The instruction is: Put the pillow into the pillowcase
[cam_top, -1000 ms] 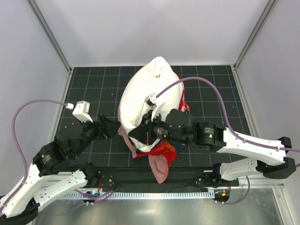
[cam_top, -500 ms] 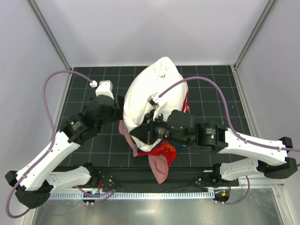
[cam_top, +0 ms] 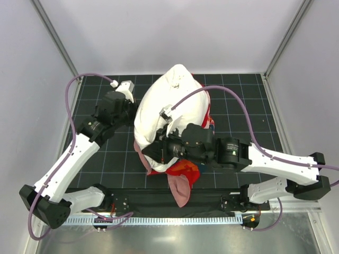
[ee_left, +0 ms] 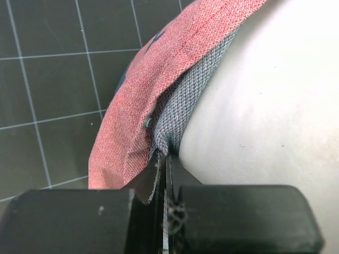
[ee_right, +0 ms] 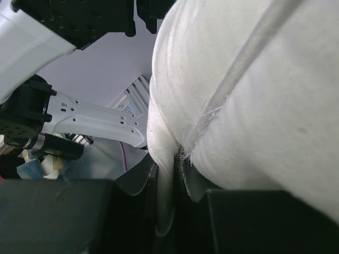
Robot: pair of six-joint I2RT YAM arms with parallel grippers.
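Note:
The white pillow (cam_top: 172, 106) stands bunched up in the middle of the mat, over the red pillowcase (cam_top: 183, 170), whose pale pink reverse hangs toward the near edge. My left gripper (cam_top: 133, 108) is at the pillow's left side. In the left wrist view it (ee_left: 163, 161) is shut on the pillowcase's (ee_left: 153, 90) edge, right against the pillow (ee_left: 265, 106). My right gripper (cam_top: 149, 152) is at the pillow's near-left lower part. In the right wrist view it (ee_right: 172, 169) is shut on a fold of the pillow (ee_right: 254, 106).
A black gridded mat (cam_top: 233, 100) covers the table, ringed by white walls and metal corner posts (cam_top: 55, 39). The right arm's purple cable (cam_top: 222, 90) arcs over the pillow. The left arm's cable (cam_top: 74, 87) loops at the far left.
My left arm swung from the near left up to the pillow's left side, and its gripper went from open to shut on the pillowcase's edge. The right arm barely moved.

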